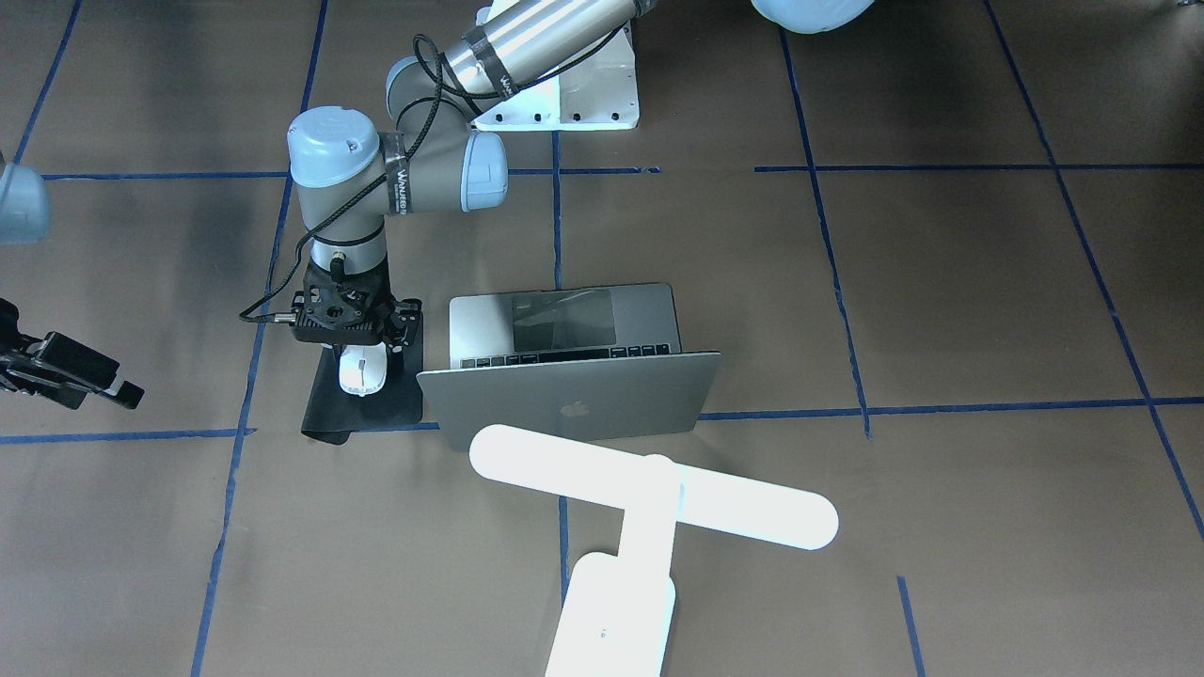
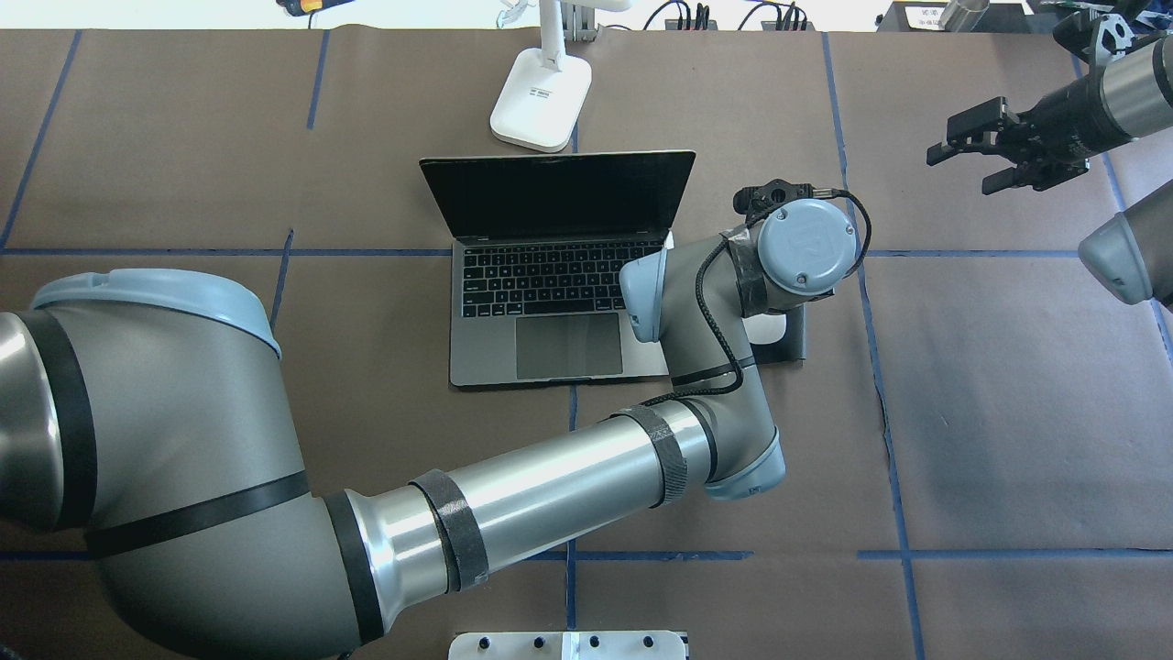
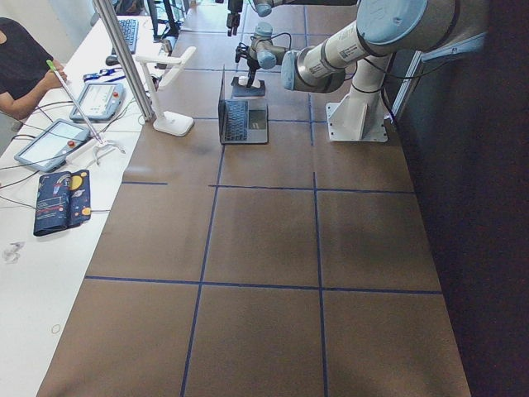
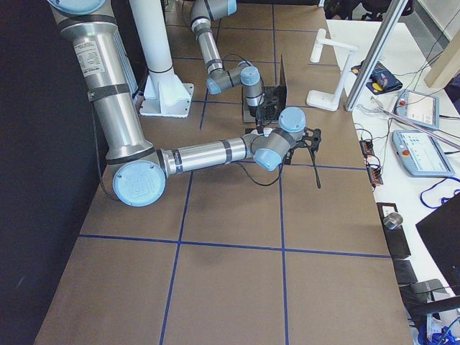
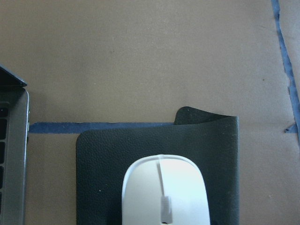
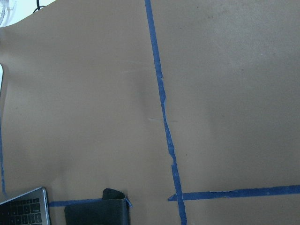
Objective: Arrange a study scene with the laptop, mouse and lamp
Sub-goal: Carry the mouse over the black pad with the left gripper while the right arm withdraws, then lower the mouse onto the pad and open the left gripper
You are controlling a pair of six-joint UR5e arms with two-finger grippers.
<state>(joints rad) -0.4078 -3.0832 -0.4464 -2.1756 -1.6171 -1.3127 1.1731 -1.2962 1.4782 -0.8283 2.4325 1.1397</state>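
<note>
Gleaming nearest, the smooth white T-shaped lamp [image 1: 658, 494] stands by the open laptop [image 1: 574, 400], whose matte silver lid shows an apple logo. Alongside, the glossy oval mouse [image 1: 362, 369] lies on a grained black mat [image 1: 376, 412] beneath the left gripper [image 1: 357, 329], its grip unclear. The right gripper [image 2: 967, 163] hangs spread, well apart.

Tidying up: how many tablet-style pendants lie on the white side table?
2: far pendant opposite the lamp, near pendant by the patterned pouch. More may be hidden.
</note>
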